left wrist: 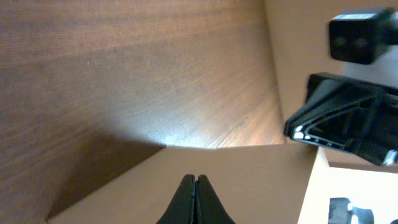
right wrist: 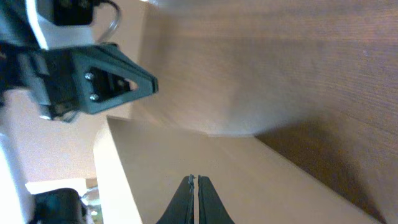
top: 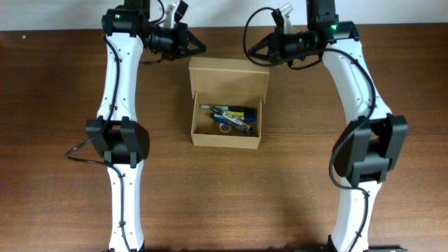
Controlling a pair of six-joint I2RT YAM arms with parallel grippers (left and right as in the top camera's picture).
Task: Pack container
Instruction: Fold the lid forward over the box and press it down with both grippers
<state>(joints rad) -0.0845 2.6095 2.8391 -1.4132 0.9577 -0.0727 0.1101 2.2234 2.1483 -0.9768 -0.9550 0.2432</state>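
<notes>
Near edge: 2 arms reach away from me over the dark wood-grain tabletop (top: pixel 63 168).

Mid-tabletop: the container (top: pixel 225 138) sits between the arms, open side up. Inside lies a loose pile of pens (top: pixel 227 117), with blue and dark barrels and 1 with a yellow part. The count is not readable. As far as the overhead view shows, none pokes over the rim.

Behind the tray: the flap lid (top: pixel 229 75) is open and tilted back toward the far side. How steeply, I cannot tell.

Far corners of the flap: the left pincer (top: pixel 200 47) is just beside the left corner and the right pincer (top: pixel 250 47) just beside the right one, tips pointing at each other. Both wrist views show the fingers pressed together with nothing between them, and cardboard just beyond the tips. I cannot tell whether they touch the flap.

Judgement: filling looks done, and the step in hand is closing the lid. The next move calls for both tips to get behind the flap's far edge. They then push it evenly toward me over the hinge, without skewing or sliding the light box. A pen riding high would block it.

Far: the tabletop ends in a straight edge, with a pale wall strip (top: pixel 56 14) beyond it. The light is even, with soft glare on the wood in the left wrist view.
</notes>
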